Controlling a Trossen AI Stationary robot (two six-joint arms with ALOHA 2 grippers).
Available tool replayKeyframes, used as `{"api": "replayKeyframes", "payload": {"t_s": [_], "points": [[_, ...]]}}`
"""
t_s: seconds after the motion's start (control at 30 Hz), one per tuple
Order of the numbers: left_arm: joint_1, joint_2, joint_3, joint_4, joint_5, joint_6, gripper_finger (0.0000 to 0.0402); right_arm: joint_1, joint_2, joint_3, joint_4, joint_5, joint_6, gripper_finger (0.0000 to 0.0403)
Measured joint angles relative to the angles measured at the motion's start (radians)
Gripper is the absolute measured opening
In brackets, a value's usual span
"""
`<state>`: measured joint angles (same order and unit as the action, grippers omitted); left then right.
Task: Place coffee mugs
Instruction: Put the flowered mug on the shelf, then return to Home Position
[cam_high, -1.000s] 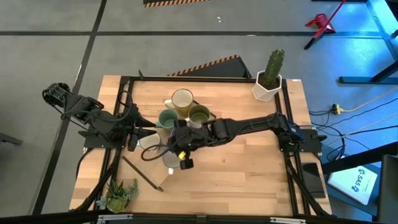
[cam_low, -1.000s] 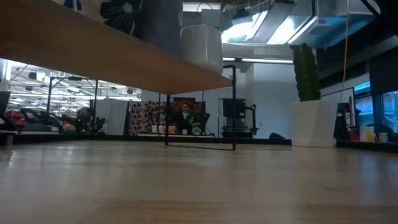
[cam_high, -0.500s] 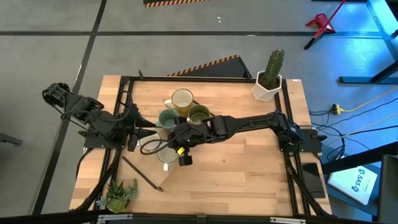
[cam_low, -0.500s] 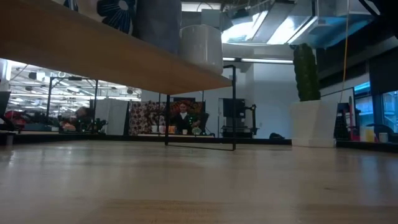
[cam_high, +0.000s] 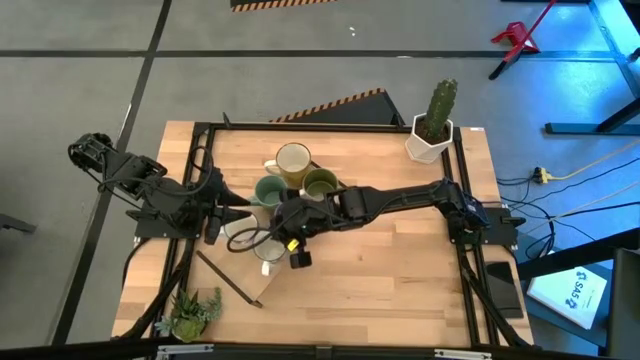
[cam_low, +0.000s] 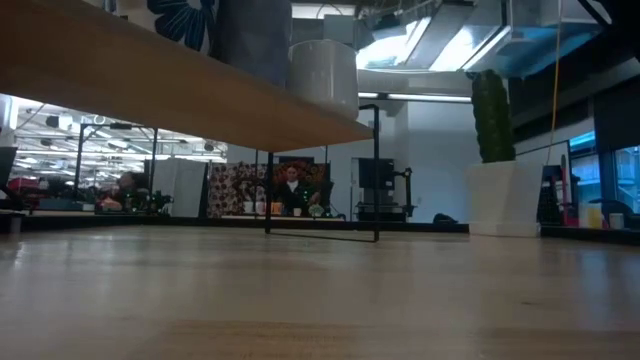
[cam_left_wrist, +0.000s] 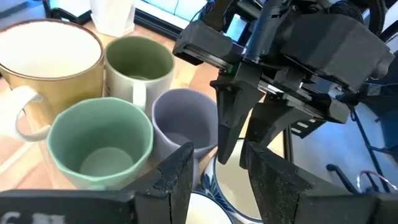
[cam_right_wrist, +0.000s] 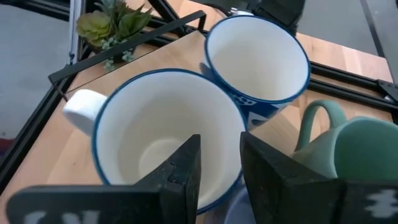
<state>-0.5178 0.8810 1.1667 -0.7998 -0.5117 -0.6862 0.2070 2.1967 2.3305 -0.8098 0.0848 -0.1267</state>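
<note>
Several mugs stand bunched at the table's middle: a cream one (cam_high: 293, 160), an olive-lined one (cam_high: 320, 183), a teal one (cam_high: 267, 190) and a lavender one (cam_left_wrist: 183, 118). Two blue-rimmed white mugs sit nearer the front: one (cam_high: 240, 229) at my left gripper (cam_high: 224, 224) and one (cam_high: 268, 250) under my right gripper (cam_high: 282, 237). Only the right gripper is at the wall of its own white mug. In the right wrist view the right's mug (cam_right_wrist: 168, 137) is near and the left's mug (cam_right_wrist: 256, 56) is beyond it. My left gripper is part open and empty, just above the white mug's rim (cam_left_wrist: 210, 180). It comes slanting down from the table's left. The mug stays upright. My right gripper has the other white mug's wall at the rim (cam_right_wrist: 241, 155), opposite the handle (cam_right_wrist: 78, 106), one finger (cam_right_wrist: 180, 174) inside and one (cam_right_wrist: 267, 180) outside. It comes slanting down from the table's right. The mug is upright; I cannot tell whether its base is on the table.
A white hexagonal pot with a cactus (cam_high: 432, 125) stands at the far right corner and shows in the low view (cam_low: 505, 195). A small green plant (cam_high: 190, 312) sits at the near left corner. A black frame (cam_high: 470, 200) rims the table. Bare wood lies at the near right.
My right gripper has moved a little toward the table's left and far edges, toward the bunched mugs. The white mug under it has shifted the same way and stayed upright.
</note>
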Motion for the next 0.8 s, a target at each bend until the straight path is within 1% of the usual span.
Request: {"api": "replayKeyframes", "payload": {"t_s": [0.2, 0.43, 0.5, 0.63, 0.8], "points": [[0.0, 0.0, 0.0, 0.0, 0.008, -0.014, 0.0142, 0.0, 0.0, 0.0, 0.0, -0.021, -0.02, 0.0105], [0.0, 0.0, 0.0, 0.0, 0.008, -0.014, 0.0142, -0.006, 0.0, 0.024, -0.011, -0.034, -0.044, 0.0133], [0.0, 0.0, 0.0, 0.0, 0.008, -0.014, 0.0142, -0.007, -0.012, 0.026, 0.026, -0.035, -0.05, 0.0135], [0.0, 0.0, 0.0, 0.0, 0.009, -0.014, 0.0142, -0.007, -0.029, 0.026, 0.02, -0.034, -0.075, 0.0135], [0.0, 0.0, 0.0, 0.0, 0.009, -0.014, 0.0142, 0.015, -0.036, 0.026, 0.001, -0.06, -0.232, 0.0135]]}}
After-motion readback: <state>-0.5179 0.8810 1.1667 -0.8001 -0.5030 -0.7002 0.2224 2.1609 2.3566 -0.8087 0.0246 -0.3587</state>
